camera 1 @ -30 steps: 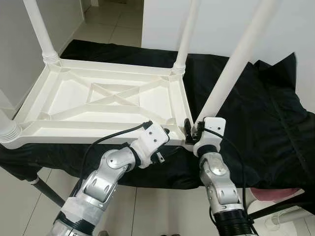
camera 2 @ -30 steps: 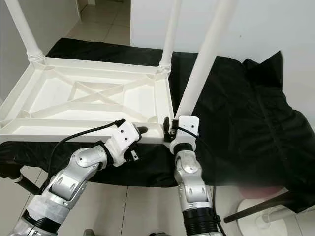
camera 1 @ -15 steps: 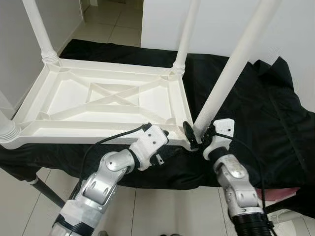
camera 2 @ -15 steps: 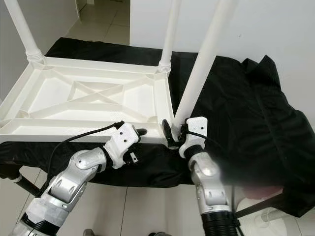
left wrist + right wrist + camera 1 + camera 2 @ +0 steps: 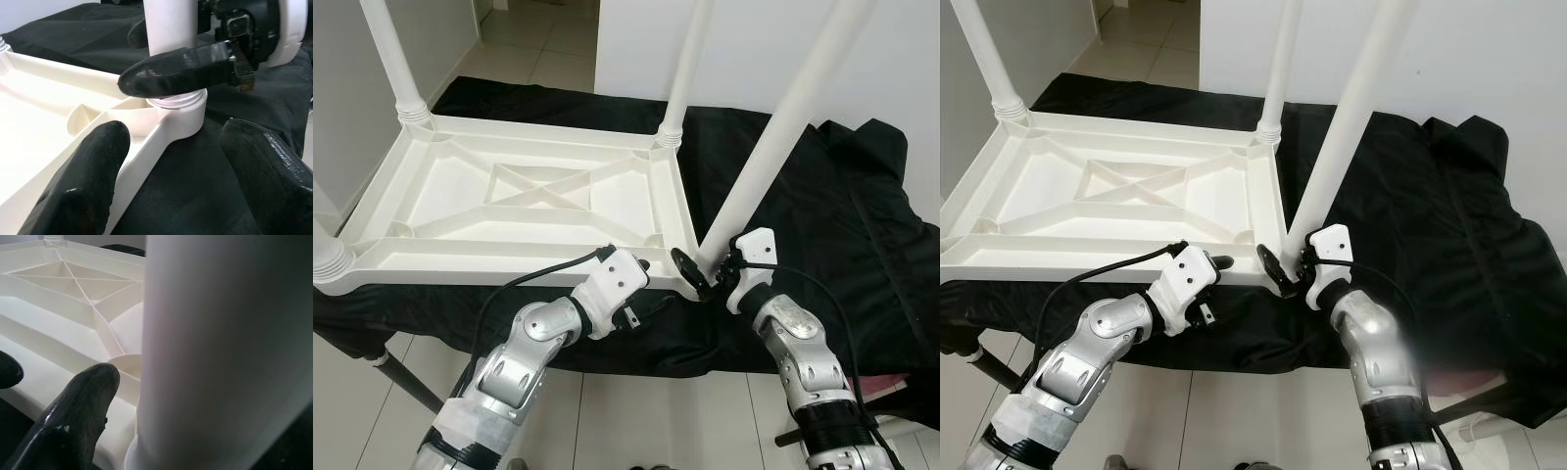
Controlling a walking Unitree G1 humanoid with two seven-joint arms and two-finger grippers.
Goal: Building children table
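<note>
The white children's table [image 5: 529,196] lies upside down on a black cloth [image 5: 832,225], three legs upright at its corners and the near-right leg [image 5: 783,127] seated in its corner socket, leaning toward the right. The right gripper [image 5: 705,274] sits at the base of that leg, its fingers set around the leg just above the socket. The left gripper [image 5: 176,161] hovers at the table's near rim beside the same corner, fingers spread wide with nothing between them.
</note>
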